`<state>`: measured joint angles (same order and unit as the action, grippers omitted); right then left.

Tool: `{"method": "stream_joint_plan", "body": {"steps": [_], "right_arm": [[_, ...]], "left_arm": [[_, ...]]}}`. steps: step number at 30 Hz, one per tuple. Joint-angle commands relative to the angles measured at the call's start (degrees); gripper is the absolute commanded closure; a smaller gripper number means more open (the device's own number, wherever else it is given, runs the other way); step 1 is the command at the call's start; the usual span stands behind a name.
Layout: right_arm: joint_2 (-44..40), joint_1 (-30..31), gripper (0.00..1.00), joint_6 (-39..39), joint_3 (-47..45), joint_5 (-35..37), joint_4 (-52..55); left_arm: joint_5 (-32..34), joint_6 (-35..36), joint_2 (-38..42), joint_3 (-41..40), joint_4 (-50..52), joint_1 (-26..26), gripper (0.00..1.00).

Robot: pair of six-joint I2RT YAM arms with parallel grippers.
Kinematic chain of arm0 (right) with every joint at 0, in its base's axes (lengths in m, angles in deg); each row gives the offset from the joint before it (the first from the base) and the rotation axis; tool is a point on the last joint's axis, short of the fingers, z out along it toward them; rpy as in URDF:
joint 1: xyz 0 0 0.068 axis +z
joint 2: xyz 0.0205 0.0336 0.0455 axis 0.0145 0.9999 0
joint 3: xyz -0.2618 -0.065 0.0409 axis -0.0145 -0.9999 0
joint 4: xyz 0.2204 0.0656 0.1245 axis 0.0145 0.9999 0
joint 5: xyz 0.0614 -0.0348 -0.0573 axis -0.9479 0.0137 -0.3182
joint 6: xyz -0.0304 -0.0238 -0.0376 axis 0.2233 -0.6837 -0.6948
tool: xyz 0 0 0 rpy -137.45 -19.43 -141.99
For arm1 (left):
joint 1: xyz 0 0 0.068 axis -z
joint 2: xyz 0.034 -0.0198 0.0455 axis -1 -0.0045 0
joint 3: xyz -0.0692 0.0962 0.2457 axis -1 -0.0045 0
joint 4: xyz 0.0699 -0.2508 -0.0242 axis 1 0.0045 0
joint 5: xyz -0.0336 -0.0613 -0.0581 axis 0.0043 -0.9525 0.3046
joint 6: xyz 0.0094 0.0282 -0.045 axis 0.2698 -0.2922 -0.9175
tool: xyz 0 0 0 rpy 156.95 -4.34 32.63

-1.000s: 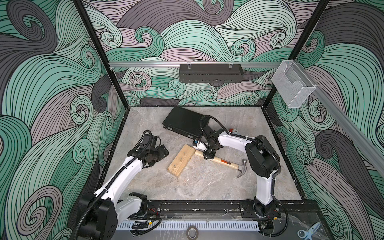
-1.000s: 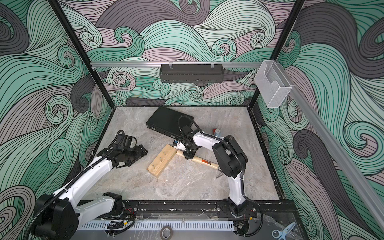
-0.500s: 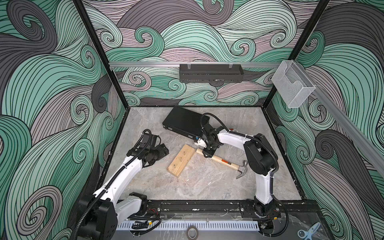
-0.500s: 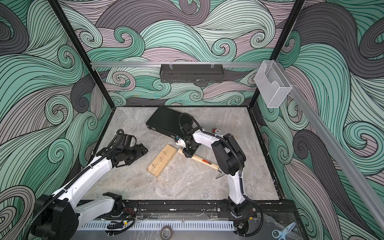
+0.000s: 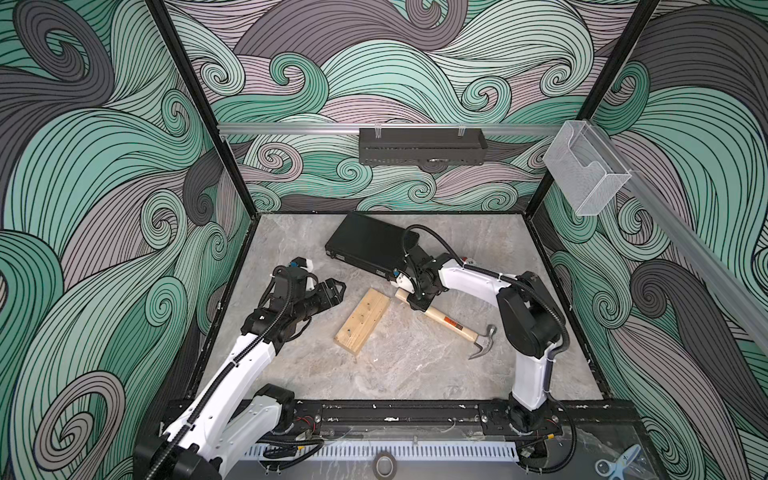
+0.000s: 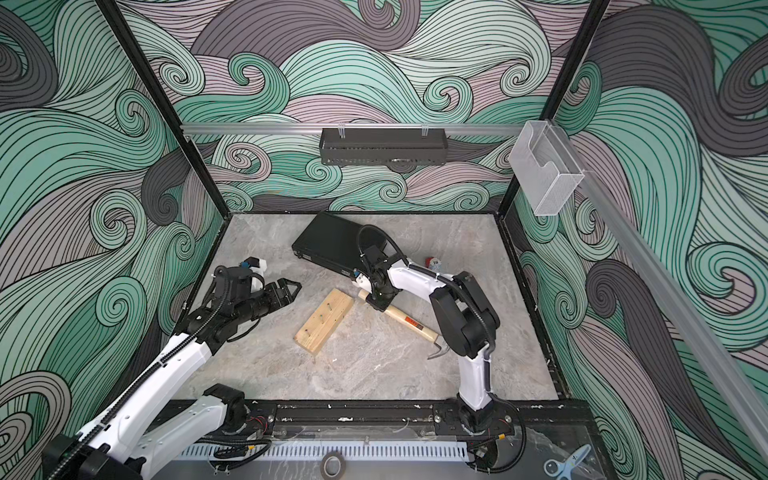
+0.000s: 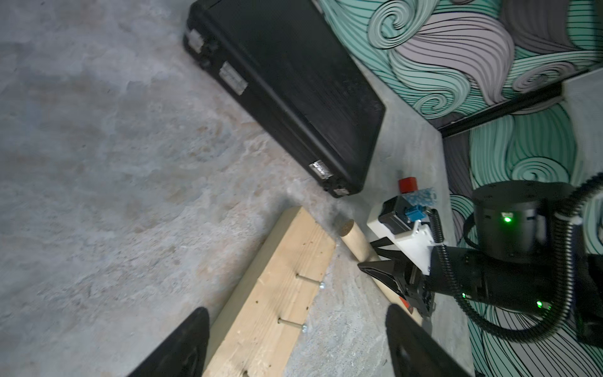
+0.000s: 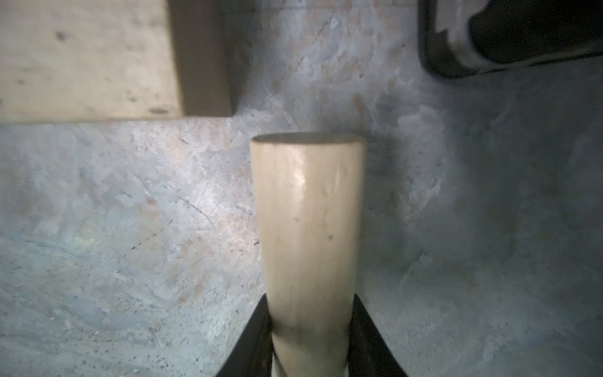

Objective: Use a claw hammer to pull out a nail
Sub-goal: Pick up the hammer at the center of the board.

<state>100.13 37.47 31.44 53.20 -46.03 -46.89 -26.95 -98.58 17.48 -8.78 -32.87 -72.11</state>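
Claw hammer [image 5: 451,326] lies flat and diagonal, right of centre in both top views [image 6: 409,322]. The butt of its pale handle points to the upper left; the orange-and-black label sits near the grey head at the lower right, claw curving toward the bottom edge. The head rests on the grey stone-patterned tabletop [image 5: 415,374].

My right gripper [image 5: 417,301] is closed around the handle close to the butt. The right wrist view shows both black fingers [image 8: 261,342] pressed against the wood, one on each side. I cannot tell whether the butt is off the surface.

Just beside the butt, toward the left, lies a wooden block [image 5: 362,321], apart from the handle. Two nails [image 7: 308,280] stand out of its top face in the left wrist view, heads clear of the wood.

My left gripper [image 5: 334,291] hangs left of the block in both top views, jaws spread wide and touching nothing.

A black case [image 5: 365,245] lies flat above centre, behind my right wrist. A small red-capped item [image 6: 432,262] stands to its right.
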Motion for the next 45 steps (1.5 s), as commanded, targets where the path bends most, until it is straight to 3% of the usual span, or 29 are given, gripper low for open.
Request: {"method": "stream_joint_plan", "body": {"steps": [1,10,20,32,40,45], "right_arm": [[-6.7,-0.4,0.75,3.4,-0.3,0.4,-0.9],[-22.8,-1.0,0.76,10.8,-7.6,-0.9,-5.2],[-37.3,-1.1,0.76,18.4,-14.0,0.9,-10.4],[-48.2,-0.5,0.76,24.0,-20.3,1.7,-15.6],[-50.3,0.5,0.77,25.9,-21.1,3.3,-17.3],[-50.8,1.0,0.76,27.4,-21.2,4.4,-18.4]], "left_arm": [[-3.0,4.3,0.7,-0.3,-5.9,2.9,0.24],[1.1,15.1,3.6,-3.4,-21.3,16.4,0.40],[9.9,32.7,-5.8,-4.8,-33.4,32.4,0.40],[6.4,40.0,-20.3,-0.3,-42.8,38.0,0.36],[8.9,39.3,-25.9,1.0,-48.4,39.8,0.30],[11.3,38.2,-25.9,-2.2,-55.3,40.2,0.27]]}}
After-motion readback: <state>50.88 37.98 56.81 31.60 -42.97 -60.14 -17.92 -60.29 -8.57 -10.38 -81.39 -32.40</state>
